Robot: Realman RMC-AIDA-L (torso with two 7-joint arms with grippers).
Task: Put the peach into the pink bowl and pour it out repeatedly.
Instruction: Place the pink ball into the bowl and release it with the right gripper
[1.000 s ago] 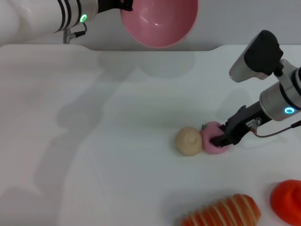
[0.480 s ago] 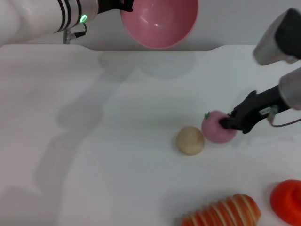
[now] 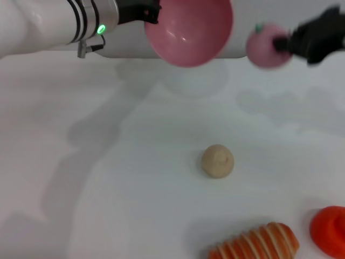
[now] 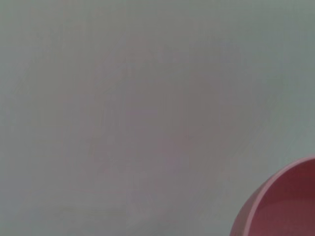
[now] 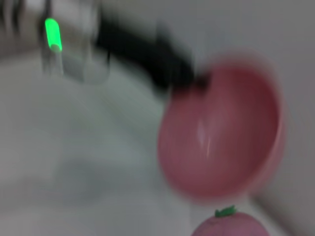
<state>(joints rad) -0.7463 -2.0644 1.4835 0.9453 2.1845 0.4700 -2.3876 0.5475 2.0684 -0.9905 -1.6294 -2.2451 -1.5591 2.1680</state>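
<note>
My left gripper is shut on the rim of the pink bowl, holding it in the air above the table's far edge, tilted with its opening toward me. The bowl's rim also shows in the left wrist view and its inside in the right wrist view. My right gripper is shut on the peach, lifted high at the far right, just right of the bowl. The peach's top with its green stem mark shows in the right wrist view.
A beige ball with a nub lies on the white table at centre right. An orange striped toy and a red object lie at the near right edge.
My right gripper has lifted the peach off the table from beside the beige ball, up and away toward the bowl. The bowl has shifted slightly right.
</note>
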